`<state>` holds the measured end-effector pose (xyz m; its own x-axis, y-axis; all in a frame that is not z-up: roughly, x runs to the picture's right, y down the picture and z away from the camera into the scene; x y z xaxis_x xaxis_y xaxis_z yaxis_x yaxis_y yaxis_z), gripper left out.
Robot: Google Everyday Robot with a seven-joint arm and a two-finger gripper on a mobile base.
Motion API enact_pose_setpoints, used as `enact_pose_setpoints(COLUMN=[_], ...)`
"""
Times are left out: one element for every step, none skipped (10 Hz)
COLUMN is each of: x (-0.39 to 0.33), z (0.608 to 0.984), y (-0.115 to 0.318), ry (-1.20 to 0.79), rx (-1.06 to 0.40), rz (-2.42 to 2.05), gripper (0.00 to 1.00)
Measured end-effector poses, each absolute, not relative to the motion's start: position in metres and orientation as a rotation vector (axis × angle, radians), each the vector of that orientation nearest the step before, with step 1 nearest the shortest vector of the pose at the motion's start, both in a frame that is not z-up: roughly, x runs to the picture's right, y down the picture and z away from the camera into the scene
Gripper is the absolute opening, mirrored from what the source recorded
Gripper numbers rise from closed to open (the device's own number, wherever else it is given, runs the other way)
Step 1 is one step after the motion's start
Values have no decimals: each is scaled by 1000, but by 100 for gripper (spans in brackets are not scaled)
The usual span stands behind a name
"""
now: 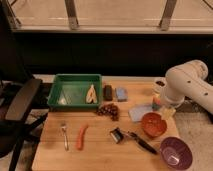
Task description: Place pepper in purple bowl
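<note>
We log pepper [81,137] near front edge, black tool [135,139] and orange bowl [153,124] between it and front-right-corner purple bowl [176,152]; gripper [158,103] by right edge, grip state we cannot tell.

- Light wooden table [50,152] in the middle
- Black office chair [22,102] just beside its left edge
- Bright window [115,12] with metal bars along the top, dark wall [100,55] below it
- Grey floor [197,142] on the right
- gripper [161,102] over the table's right side, mostly hidden
</note>
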<state>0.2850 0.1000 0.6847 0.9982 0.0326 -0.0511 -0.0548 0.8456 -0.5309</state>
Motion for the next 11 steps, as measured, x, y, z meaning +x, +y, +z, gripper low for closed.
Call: enact_pose_setpoints(x=[285,285,285,285,285,285,285,285,285,285,284], z=[685,685,685,685,685,685,685,685,685,685,684], y=[100,100,100,100,100,100,100,100,100,99,100], ry=[41,41,41,41,41,41,41,41,41,37,29], rx=[-561,-561,-561,-561,-561,-561,-561,-561,-561,-560,-561], rz=[46,46,46,46,46,46,46,46,46,41,29], gripper=[65,65,65,65,65,65,65,65,65,65,65])
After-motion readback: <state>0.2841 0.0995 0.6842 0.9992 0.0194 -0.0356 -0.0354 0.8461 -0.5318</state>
